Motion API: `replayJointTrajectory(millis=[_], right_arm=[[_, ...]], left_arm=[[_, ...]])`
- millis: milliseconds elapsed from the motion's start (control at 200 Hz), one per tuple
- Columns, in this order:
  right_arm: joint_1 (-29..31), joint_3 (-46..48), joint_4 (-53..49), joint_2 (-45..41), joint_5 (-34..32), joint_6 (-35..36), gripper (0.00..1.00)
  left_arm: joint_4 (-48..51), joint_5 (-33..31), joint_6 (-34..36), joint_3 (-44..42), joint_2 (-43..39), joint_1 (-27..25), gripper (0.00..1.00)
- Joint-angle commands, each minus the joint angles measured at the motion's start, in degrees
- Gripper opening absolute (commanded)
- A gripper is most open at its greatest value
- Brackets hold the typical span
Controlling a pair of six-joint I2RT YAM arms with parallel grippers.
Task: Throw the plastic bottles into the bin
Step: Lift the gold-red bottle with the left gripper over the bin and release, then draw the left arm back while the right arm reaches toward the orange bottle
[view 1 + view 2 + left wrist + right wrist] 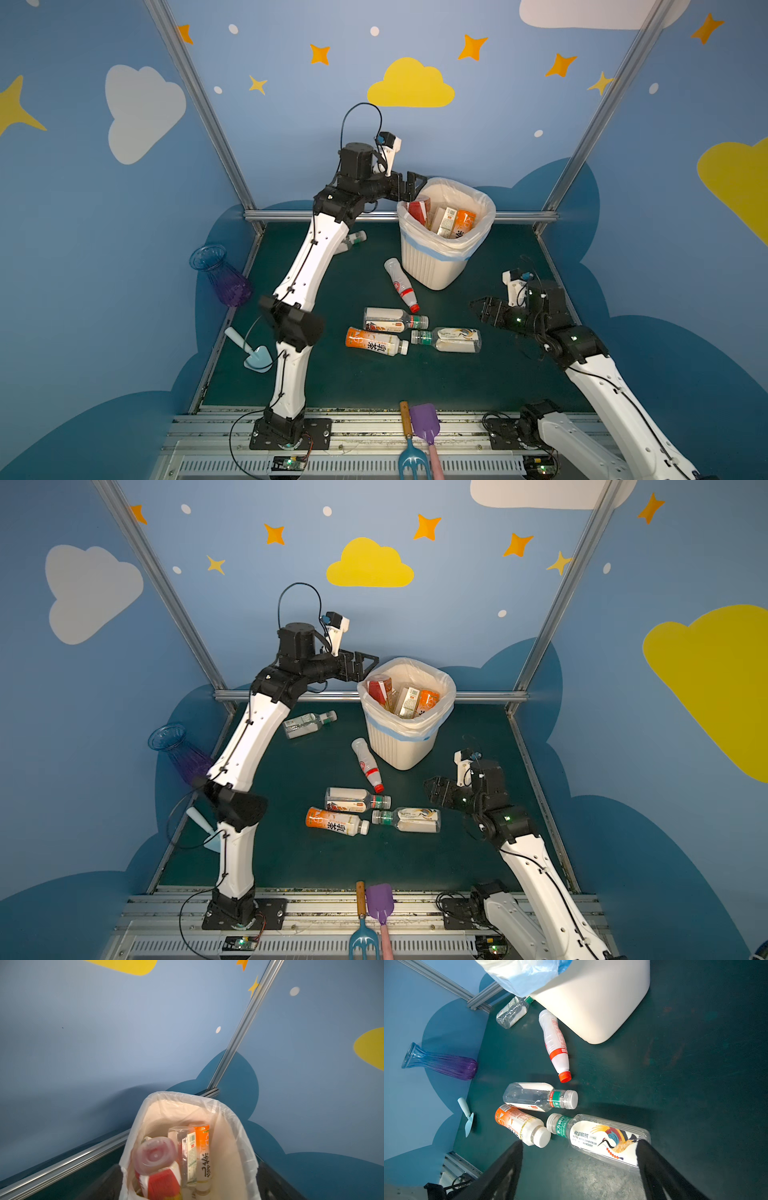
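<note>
Purple shovel (424, 422) and blue fork (409, 454) lie at the near edge; left end effector (411, 186) hangs over the bin (432, 266) rim, jaws apart, empty; several plastic bottles (451, 222) stand inside the bin; five more lie on the surface (353, 382); right end effector (478, 309), jaws apart, hovers beside the crane-label bottle (451, 340), holding nothing.

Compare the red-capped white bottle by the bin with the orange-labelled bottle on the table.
The red-capped white bottle is slim and opaque white with a red band; the orange-labelled bottle is stouter, with a white cap. The red-capped one points its base at the bin; the orange-labelled one lies crosswise, cap rightward in both top views. Both lie on their sides on the green table.
</note>
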State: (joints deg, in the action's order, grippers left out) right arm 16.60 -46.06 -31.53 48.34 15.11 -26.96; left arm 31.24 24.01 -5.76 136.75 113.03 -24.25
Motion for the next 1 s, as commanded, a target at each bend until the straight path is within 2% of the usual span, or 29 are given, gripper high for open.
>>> replayJointTrajectory(millis=[0, 280, 481, 636, 756, 906, 996], right_arm=[[-0.1, 0.0, 0.1, -0.7, 1.2, -0.1, 0.86], [0.8, 1.5, 0.7, -2.4, 4.2, 3.2, 0.86], [5.0, 0.9, 1.4, -1.5, 7.6, 7.2, 0.84], [14.7, -1.5, 2.8, 2.7, 5.5, 11.5, 0.81], [24.5, -2.9, 5.0, 7.7, 3.0, 16.2, 0.81], [36.3, -7.3, 6.4, 17.7, -1.5, 22.5, 0.80], [41.3, -12.0, 5.3, 24.9, -5.6, 26.0, 0.81]], left_arm=[[-7.4, -4.8, 1.3, -12.0, -13.5, -1.0, 1.00], [0.2, -16.4, -5.1, -44.6, -34.5, -0.3, 1.00], [-1.0, -12.9, -15.8, -70.7, -47.5, 0.0, 1.00], [-0.1, -14.6, -23.7, -82.2, -56.2, 0.2, 1.00], [-3.2, -16.9, -28.6, -89.3, -67.0, 0.2, 1.00], [-1.7, -25.8, -29.5, -92.9, -80.5, 0.4, 1.00], [-0.6, -30.5, -29.5, -94.3, -87.1, 0.4, 1.00]])
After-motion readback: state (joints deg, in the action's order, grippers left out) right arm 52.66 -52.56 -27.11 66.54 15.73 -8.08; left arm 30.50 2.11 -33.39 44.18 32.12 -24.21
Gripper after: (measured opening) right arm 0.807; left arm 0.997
